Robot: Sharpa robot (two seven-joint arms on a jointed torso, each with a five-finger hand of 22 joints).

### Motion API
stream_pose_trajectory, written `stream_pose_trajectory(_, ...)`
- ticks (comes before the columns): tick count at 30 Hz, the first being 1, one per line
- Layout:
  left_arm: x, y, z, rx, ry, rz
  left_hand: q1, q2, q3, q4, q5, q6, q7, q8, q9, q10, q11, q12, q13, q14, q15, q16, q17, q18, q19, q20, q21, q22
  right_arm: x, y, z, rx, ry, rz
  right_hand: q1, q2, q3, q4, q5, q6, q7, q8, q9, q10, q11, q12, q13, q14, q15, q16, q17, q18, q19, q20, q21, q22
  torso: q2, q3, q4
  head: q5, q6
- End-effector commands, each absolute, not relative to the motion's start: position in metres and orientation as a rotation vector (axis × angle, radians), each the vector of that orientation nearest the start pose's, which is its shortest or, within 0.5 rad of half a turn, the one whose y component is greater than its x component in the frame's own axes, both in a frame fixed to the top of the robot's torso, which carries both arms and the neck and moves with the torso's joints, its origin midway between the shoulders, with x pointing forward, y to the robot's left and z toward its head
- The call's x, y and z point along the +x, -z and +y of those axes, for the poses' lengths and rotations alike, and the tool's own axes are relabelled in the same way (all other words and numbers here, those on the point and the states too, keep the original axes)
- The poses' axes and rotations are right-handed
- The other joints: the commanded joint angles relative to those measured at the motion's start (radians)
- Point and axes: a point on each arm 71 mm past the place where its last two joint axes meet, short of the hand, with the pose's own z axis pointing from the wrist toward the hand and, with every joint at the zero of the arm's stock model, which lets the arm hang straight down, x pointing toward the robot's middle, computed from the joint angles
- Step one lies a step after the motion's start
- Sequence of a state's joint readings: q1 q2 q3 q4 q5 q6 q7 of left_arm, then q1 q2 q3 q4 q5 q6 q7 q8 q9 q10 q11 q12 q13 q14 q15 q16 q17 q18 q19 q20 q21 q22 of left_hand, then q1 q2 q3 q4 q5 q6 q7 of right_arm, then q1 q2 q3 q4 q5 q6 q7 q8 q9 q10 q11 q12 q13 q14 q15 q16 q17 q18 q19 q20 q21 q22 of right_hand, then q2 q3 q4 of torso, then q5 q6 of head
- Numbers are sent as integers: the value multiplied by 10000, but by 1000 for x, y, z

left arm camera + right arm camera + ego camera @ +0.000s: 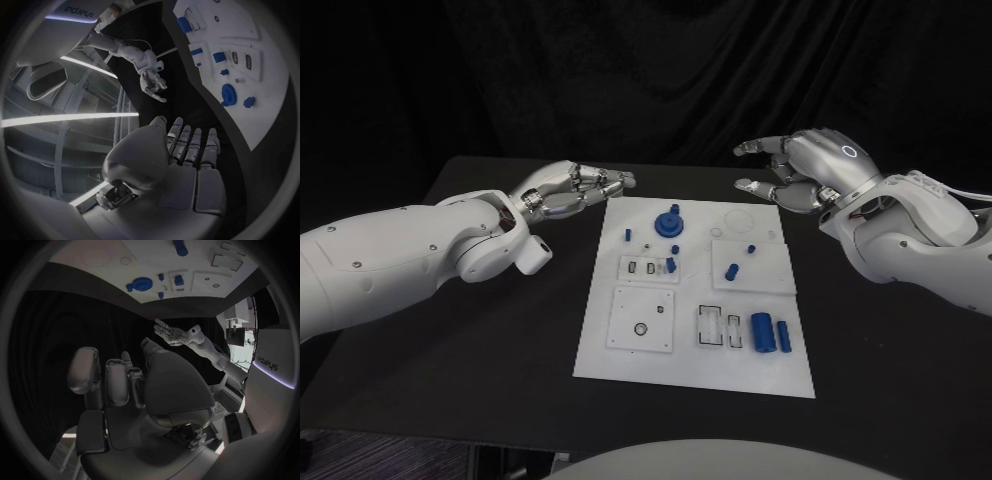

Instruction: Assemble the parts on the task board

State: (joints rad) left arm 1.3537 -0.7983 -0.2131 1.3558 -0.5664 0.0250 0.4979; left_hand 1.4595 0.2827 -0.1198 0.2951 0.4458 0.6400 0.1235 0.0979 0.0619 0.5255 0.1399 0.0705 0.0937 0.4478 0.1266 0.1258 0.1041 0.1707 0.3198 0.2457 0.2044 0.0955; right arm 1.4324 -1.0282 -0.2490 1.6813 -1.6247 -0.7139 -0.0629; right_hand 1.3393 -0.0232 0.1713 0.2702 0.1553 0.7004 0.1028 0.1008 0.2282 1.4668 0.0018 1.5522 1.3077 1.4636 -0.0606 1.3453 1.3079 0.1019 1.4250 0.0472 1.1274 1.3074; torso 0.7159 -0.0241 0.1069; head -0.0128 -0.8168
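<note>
The white task board point(689, 372) lies in the middle of the black table. On it sit a round blue part point(671, 222) near the far edge, small blue pieces point(671, 264) mid-board, and a blue cylinder point(763, 332) toward the near right. My left hand point(574, 190) hovers off the board's far left corner, fingers apart and holding nothing. My right hand point(798, 170) hangs above the far right corner, fingers curved and apart, also empty. The left wrist view shows my left hand point(187, 150), the board point(262, 115) and the right hand point(150, 82).
The black table point(473, 350) extends on both sides of the board. A dark curtain hangs behind the table. The right wrist view shows my right hand point(125, 385), the board point(100, 265), the round blue part point(141, 284) and the left hand point(172, 335).
</note>
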Motion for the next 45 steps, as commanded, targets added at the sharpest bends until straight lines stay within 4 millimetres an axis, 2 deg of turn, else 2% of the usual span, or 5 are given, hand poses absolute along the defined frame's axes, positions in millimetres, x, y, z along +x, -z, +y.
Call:
stream_pose_trajectory(1,505,173,198,-303,14054,18194,6,109,173,-1,70,385,-18,87,36,982,154,128,274,1175,124,457,345,125,1001,49,588,232,459,115,-249,-2789,-5586,11995,1,129,14,65,55,119,7,52,-19,897,31,66,2501,588,-19,76,433,-164,98,-9,64,959,-209,162,-114,30,-78)
stream_pose_trajectory(9,496,174,168,3640,11029,18471,834,-652,1890,0,-987,1729,77,381,177,4527,-239,2258,2538,4665,-443,5384,3088,63,4977,-616,3399,1685,464,122,-251,-2741,-5364,12314,33,148,5,47,126,282,39,106,-43,951,49,111,2549,606,-9,113,472,-176,137,-5,132,1004,-490,520,-380,216,-324)
stream_pose_trajectory(21,497,164,143,3611,7187,18842,-2654,-1193,1339,-160,-3547,2447,148,1897,2096,10318,-713,14907,14666,11215,-1000,14447,14652,-871,8908,-1195,11686,10794,465,125,-253,-2654,-5198,12557,77,161,3,21,218,442,70,154,-69,1007,72,158,2601,619,8,143,503,-192,174,6,210,1053,-596,794,-661,384,-558)
stream_pose_trajectory(30,491,172,129,3541,4416,20300,-3479,-1189,902,-85,-3244,1437,-378,5164,6553,10453,-1197,15003,14771,11230,-1479,14450,14667,-1280,10983,-1525,12986,13228,466,126,-253,-2696,-5109,12761,36,210,-9,62,373,598,98,191,-102,1040,93,186,2631,621,25,135,498,-197,195,19,241,1087,-650,984,-902,535,-558)
stream_pose_trajectory(45,491,186,121,1376,3071,22966,-4404,-1156,524,-86,-3335,1877,-701,5513,8132,10453,-1519,15003,14771,11230,-1807,14450,14667,-1345,11330,-1840,13055,13498,469,129,-254,-2669,-4958,12983,37,219,-10,59,510,676,113,198,-132,1040,105,186,2631,623,35,143,507,-199,204,28,254,1107,-632,1109,-905,583,-558)
